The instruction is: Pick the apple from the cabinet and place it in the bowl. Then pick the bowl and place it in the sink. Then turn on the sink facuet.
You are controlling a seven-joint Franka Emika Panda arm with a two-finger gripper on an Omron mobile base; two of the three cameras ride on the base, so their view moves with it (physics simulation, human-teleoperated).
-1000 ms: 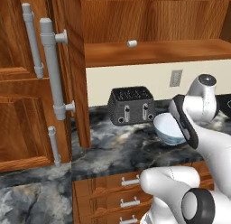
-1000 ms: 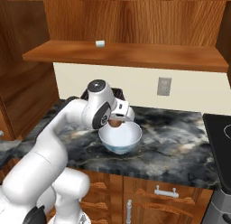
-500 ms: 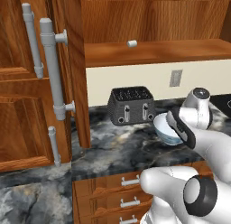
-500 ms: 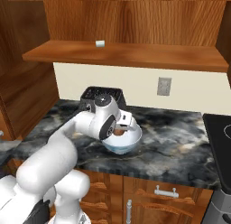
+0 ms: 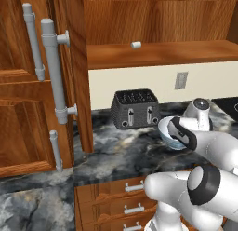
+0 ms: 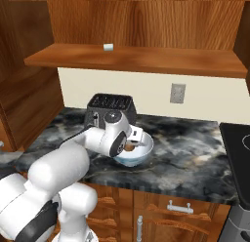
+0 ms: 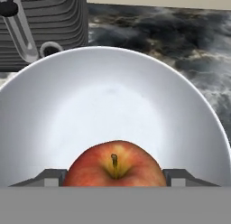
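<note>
Now end effector point(image 7: 115, 175) low over bowl point(image 7: 113, 105), gripping apple point(image 7: 115, 164).

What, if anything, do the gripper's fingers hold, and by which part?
The apple, by its two opposite sides, stem up, over the bowl. One finger sits on each side of it.

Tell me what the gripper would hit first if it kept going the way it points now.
The apple sits between the gripper's fingertips, so that comes first; just beyond it lies the inside of the bowl. Whether the apple already rests there is unclear.
</note>
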